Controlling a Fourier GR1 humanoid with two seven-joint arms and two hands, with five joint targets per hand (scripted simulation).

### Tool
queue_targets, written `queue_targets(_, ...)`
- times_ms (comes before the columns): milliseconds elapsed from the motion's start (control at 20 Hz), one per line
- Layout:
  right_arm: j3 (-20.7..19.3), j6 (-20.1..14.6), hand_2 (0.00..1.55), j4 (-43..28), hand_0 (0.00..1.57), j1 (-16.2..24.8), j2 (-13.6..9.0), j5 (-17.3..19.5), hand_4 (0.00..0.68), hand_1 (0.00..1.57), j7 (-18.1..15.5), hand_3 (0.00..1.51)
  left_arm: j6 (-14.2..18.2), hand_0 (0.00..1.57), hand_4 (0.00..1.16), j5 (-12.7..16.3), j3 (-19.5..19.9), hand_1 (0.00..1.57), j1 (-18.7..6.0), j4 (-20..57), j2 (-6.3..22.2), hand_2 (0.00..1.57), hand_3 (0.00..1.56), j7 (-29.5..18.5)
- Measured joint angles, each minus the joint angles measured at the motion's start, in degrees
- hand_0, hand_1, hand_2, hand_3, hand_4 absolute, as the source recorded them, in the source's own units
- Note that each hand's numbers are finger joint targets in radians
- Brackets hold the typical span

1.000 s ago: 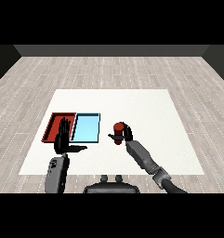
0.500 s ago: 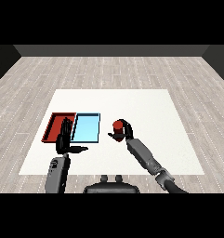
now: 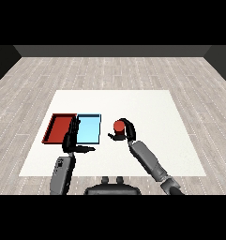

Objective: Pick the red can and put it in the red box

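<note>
**Red can in my right hand, edging left toward the trays**

Compared with half a second ago, my right hand (image 3: 125, 132) has carried the red can (image 3: 118, 125) a little leftward; the gap between the can and the light blue tray (image 3: 88, 130) is narrower than it was. A full second back the can sat further right again, so the drift is steady. My left hand (image 3: 72, 138) has moved rightward: from over the red tray to over the seam between the two trays.

My right forearm comes in from the lower right and angles up and to the left across the white worktop (image 3: 147, 105). The hand at its end is curled round the can, fingers arching over the far side and top and the thumb on the near side. The can stands upright in that grasp, just to the right of the light blue tray and apart from it; whether its base touches the worktop I cannot tell.

My left forearm rises from the lower left, almost straight up the view. Its fingers are straight and point away from me, lying over the inner edges of the red tray (image 3: 58, 127) and the blue one, with the thumb stuck out to the right. It holds nothing.

The red tray lies at the left, side by side with the blue tray.
</note>
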Motion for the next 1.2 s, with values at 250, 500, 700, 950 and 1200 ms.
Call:
queue_targets(250, -1.3, 0.4, 1.43, -7.2, 1.45, 1.9, -0.8, 2.8, 0.653, 1.45, 3.6, 1.39, 1.8, 0.0, 0.0, -0.3, -3.8, 0.0, -0.2, 0.7, -0.5, 0.0, 0.0, 2.7)
queue_targets(500, -2.5, 0.4, 1.43, -11.2, 1.45, 3.0, 0.8, 6.8, 0.654, 1.45, 7.1, 1.38, 6.1, 0.0, 0.0, -0.3, -8.3, 0.0, -1.9, 1.2, -0.7, 0.0, 0.0, 5.4)
queue_targets(700, -3.5, 0.8, 1.43, -11.4, 1.45, 3.5, 3.0, 7.9, 0.647, 1.45, 6.6, 1.38, 8.5, 0.0, 0.0, 0.6, -12.1, 0.0, -2.5, 2.7, -0.8, 0.0, 0.0, 5.3)
queue_targets(950, -3.6, 0.9, 1.44, -13.2, 1.46, 4.8, 4.0, 8.7, 0.659, 1.46, 7.1, 1.4, 11.5, 0.0, 0.0, 2.4, -16.0, 0.0, -6.0, 8.2, -0.8, 0.0, 0.0, 4.3)
queue_targets(1200, -1.5, -1.1, 1.45, -9.9, 1.46, 3.0, 4.6, 6.7, 0.634, 1.46, 4.7, 1.38, 12.8, 0.0, 0.0, 4.6, -17.9, 0.0, -8.2, 12.9, -0.8, 0.0, 0.0, 3.3)
